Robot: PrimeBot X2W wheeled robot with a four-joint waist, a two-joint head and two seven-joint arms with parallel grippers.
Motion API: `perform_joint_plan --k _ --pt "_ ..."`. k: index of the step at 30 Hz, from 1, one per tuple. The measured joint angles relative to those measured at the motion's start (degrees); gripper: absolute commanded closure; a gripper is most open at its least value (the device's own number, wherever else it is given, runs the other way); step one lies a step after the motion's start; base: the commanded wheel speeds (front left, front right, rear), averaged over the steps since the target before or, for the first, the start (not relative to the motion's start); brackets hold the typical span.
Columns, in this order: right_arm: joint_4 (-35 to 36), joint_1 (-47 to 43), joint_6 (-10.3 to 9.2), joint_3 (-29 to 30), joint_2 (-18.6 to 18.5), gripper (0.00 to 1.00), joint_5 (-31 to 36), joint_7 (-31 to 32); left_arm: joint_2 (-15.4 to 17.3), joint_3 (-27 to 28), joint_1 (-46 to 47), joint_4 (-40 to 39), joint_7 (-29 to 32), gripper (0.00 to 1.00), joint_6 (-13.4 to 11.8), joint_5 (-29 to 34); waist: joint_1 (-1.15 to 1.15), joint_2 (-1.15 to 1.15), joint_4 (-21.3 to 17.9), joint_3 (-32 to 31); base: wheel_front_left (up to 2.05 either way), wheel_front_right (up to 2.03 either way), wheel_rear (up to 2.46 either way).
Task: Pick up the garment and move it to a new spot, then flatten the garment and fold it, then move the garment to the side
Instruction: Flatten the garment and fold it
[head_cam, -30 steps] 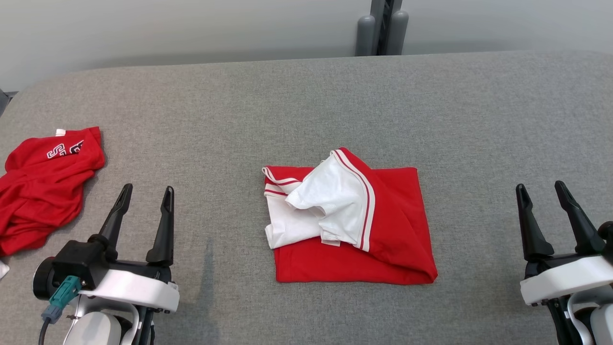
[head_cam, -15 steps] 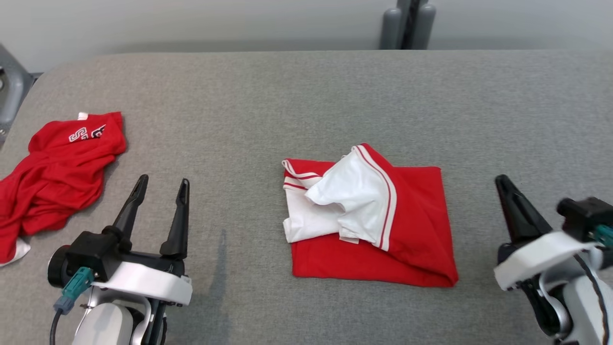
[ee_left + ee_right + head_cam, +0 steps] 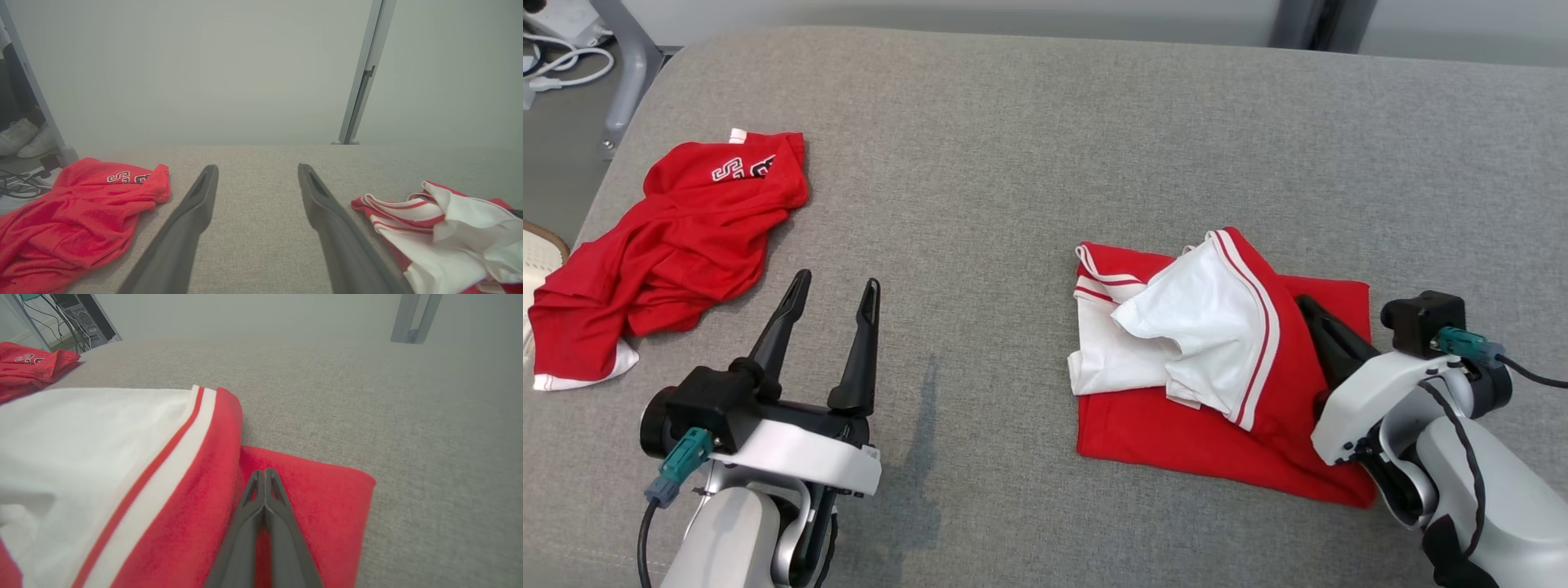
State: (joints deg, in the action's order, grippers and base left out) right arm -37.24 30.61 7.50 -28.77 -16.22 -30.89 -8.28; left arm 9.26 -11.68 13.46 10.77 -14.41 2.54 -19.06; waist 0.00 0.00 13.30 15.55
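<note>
Garment (image 3: 1176,433) lies under clenched right end effector (image 3: 264,471); left end effector (image 3: 838,282) released, apart.

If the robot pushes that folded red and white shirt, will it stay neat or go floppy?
Probably floppy: the folded shirt is soft cloth, and its white part already sits rumpled and puffed up. Pushed across the grey fabric surface, it would likely bunch at the edge, loosening the folds. It looks thin, so probably light.
</note>
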Motion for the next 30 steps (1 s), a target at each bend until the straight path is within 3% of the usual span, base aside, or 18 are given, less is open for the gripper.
perform_joint_plan --k 6,16,22,30 --pt "-1.15 2.27 0.0 -7.69 -0.66 1.0 -6.64 -1.94 -0.43 0.34 0.18 0.74 -0.31 0.0 0.24 0.0 0.0 0.0 0.16 0.14 0.0 0.0 0.0" --pt "8.84 3.1 0.0 -21.63 -6.16 1.0 -16.27 -4.38 -0.79 1.1 0.3 0.86 -0.43 0.0 0.42 0.07 0.0 0.0 -1.22 0.29 0.0 0.0 0.0" --pt "14.73 2.84 -0.01 -27.97 -8.5 1.0 -18.38 -5.28 -1.01 1.59 0.31 0.62 -0.47 0.0 0.49 0.38 0.0 0.0 -2.01 0.27 0.0 0.0 0.0" --pt "18.94 1.6 -0.01 -33.26 -8.51 1.0 -18.94 -5.87 -1.34 2.12 0.11 0.43 -0.48 0.0 0.71 0.81 0.0 0.0 -3.05 -0.16 0.0 0.0 0.0"
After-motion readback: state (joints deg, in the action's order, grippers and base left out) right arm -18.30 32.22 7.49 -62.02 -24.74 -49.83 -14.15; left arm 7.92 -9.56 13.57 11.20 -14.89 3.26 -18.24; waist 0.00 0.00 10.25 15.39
